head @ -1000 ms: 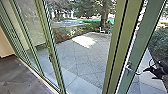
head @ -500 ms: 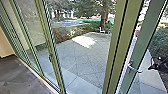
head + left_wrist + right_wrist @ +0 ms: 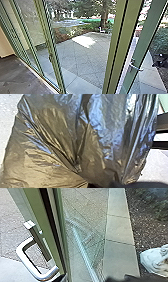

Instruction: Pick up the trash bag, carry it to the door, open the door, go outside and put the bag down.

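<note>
Left wrist view gives a close look at the trash bag (image 3: 60, 144), shiny and wrinkled, with pale ground behind it. Its folds draw together near the left claw (image 3: 100, 185), but I cannot tell whether that claw is wide, narrow or closed on the plastic. The right wrist view instead has the door handle (image 3: 25, 260) up close, a silver loop on a green frame, with a pale lumpy thing (image 3: 152, 260) on dark soil beyond the paving.

Across the head view, from the left, come a cream wall (image 3: 5, 45) and a dark indoor floor (image 3: 17, 75), then a row of green-framed glass panels (image 3: 53, 57). Through them lies a yard of grey paving (image 3: 82, 60) with a bright patch of sun, low bushes (image 3: 66, 32) and a tree trunk (image 3: 104, 17) behind. Farther right, past a thick green post (image 3: 120, 50), the glass door (image 3: 147, 37) stands ajar. Near the right edge is the right claw (image 3: 160, 60), dark and blurred, apart from the handle; I cannot tell how wide it is.
</note>
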Motion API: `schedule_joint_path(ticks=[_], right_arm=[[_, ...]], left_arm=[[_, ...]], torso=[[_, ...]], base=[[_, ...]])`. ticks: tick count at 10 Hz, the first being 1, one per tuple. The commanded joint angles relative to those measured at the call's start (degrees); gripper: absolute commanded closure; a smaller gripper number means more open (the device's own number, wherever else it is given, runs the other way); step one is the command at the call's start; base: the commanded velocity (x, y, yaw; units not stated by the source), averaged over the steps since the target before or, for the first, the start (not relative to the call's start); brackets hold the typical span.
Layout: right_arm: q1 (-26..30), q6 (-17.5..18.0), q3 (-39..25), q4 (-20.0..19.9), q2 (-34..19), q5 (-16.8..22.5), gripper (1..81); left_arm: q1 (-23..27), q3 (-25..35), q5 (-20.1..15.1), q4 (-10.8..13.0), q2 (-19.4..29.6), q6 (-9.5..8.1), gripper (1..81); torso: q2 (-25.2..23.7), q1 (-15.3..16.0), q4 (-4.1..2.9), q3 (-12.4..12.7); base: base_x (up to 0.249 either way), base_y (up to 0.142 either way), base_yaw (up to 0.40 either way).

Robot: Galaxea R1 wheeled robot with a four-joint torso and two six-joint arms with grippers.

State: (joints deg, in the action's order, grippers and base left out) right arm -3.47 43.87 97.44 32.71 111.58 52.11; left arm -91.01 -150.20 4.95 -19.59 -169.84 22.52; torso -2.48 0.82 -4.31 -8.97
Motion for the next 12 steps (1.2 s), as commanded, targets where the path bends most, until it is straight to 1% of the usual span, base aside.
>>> schedule_joint_path(ticks=[1,2,3,5,6,7,8,9,11,12], right_arm=[[8.61,-2.64,0.45,5.6,-1.33,1.76,1.0],[8.52,-3.27,1.25,6.67,-1.42,1.76,1.0],[8.34,-3.44,2.22,6.93,-1.86,1.67,1.0],[7.99,-5.11,3.79,6.93,-2.3,0.89,1.0],[7.73,-5.54,4.06,7.1,-2.47,0.62,1.0],[7.2,-6.61,4.24,7.19,-2.47,0.53,1.0],[6.85,-7.22,5.56,7.46,-2.47,-0.79,1.0],[6.41,-7.83,6.52,8.33,-2.47,-2.97,1.0],[6.67,-8.01,7.67,11.06,-2.47,-5.8,1.0],[6.85,-8.01,8.11,12.2,-2.3,-6.59,1.0]], left_arm=[[1.05,0.17,-4.16,-0.45,0.02,0.25,81.1],[0.97,0.17,-4.07,-0.89,0.02,0.25,81.1],[0.97,0.17,-4.16,-1.06,0.02,0.25,81.1],[0.97,0.17,-4.16,-1.15,-0.07,0.16,81.1],[0.88,0.17,-4.16,-1.15,-0.07,0.16,81.1],[0.88,0.17,-4.16,-1.24,-0.07,0.25,81.1],[0.79,0.17,-4.16,-1.24,-0.07,0.16,81.1],[0.8,0.17,-4.16,-1.24,-0.07,0.16,81.1],[0.79,0.17,-4.16,-1.24,-0.07,0.07,81.1],[0.79,0.17,-4.16,-1.33,-0.15,0.07,81.1]], torso=[[0.0,0.0,1.64,0.0],[0.0,0.0,3.23,0.0],[0.0,0.02,3.9,0.0],[0.0,0.02,6.39,0.0],[0.0,0.02,6.6,0.0],[0.0,0.02,5.74,0.0],[0.0,0.02,6.53,0.0],[0.0,0.02,6.66,0.0],[0.0,0.02,6.66,0.0],[0.0,0.02,6.66,0.0]], base=[[0.0,0.0,0.0],[0.0,0.0,0.0],[0.0,0.0,0.0],[0.0,0.0,0.0],[0.0,0.0,0.0],[0.0,0.0,0.0],[0.0,0.0,0.0],[0.0,0.0,0.0],[0.0,0.0,0.0],[0.0,0.0,0.0]])
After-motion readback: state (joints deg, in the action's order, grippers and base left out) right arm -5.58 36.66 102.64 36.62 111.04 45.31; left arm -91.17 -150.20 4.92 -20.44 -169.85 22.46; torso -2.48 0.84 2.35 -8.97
